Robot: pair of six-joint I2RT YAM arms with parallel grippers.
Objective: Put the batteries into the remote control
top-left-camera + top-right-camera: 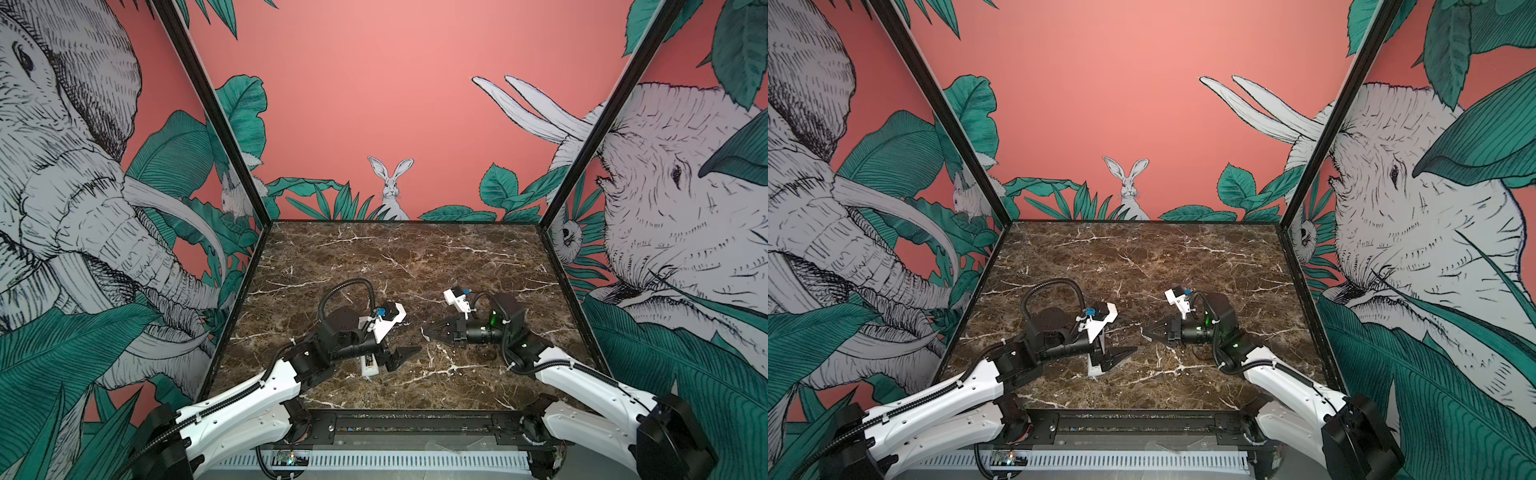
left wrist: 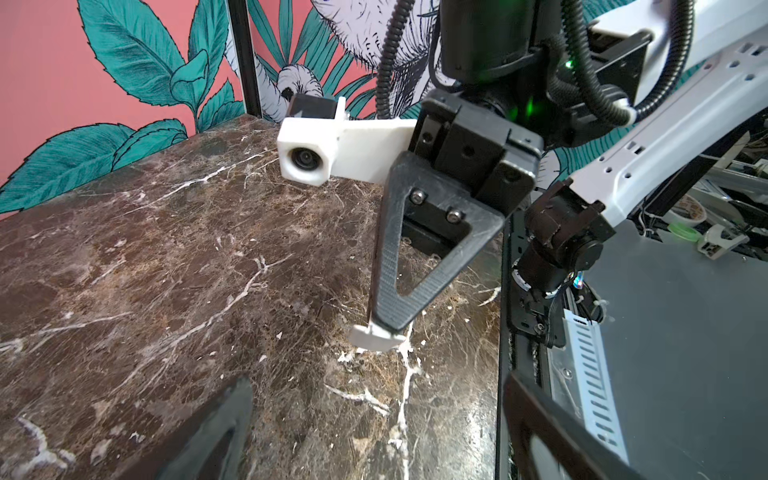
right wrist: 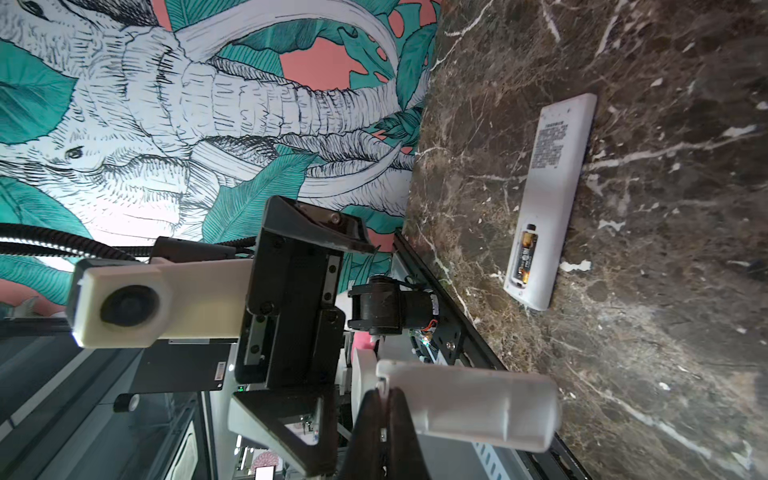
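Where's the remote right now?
In both top views the remote control lies on the table, left of centre near the front, partly hidden under the left gripper.

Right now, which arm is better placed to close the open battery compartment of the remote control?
Right, I think. The right jaws are shut on the white cover, facing the remote control, where a battery sits. The left jaws are open, empty.

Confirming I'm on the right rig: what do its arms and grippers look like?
White-shelled arms with black joints; black ribbed cables run along them. The left gripper and right gripper have black triangular open-frame fingers. Each wrist carries a white camera housing; a green light glows on the right arm.
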